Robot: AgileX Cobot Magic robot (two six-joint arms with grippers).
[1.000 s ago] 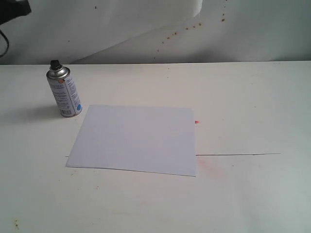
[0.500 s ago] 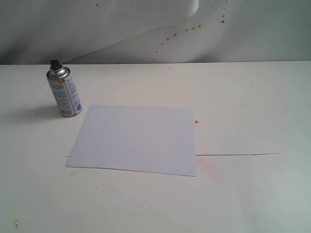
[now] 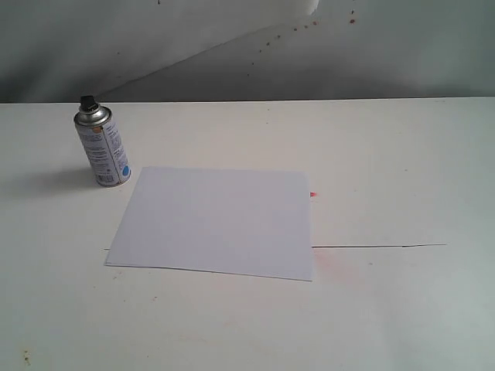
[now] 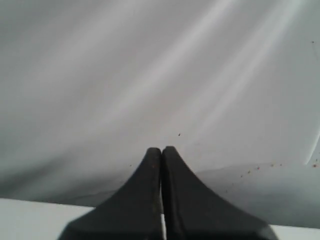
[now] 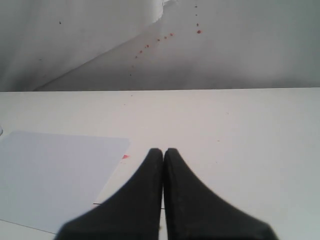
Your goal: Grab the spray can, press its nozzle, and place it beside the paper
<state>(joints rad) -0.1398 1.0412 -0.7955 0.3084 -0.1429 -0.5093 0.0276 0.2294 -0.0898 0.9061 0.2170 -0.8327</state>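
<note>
The silver spray can stands upright on the white table at the left, just off the far-left corner of the paper, apart from it. Its black nozzle tops the dome. The paper lies flat mid-table. Neither gripper shows in the exterior view. My left gripper is shut with nothing in it and faces the grey backdrop, with no can in its view. My right gripper is shut and empty above the table, to the right of the paper's edge.
A thin dark seam runs along the table right of the paper. A small red mark and a faint pink stain lie beside the paper's right edge. The grey backdrop behind carries reddish specks.
The dark arm part at the exterior view's top left corner has left the frame. The can and paper have not moved.
</note>
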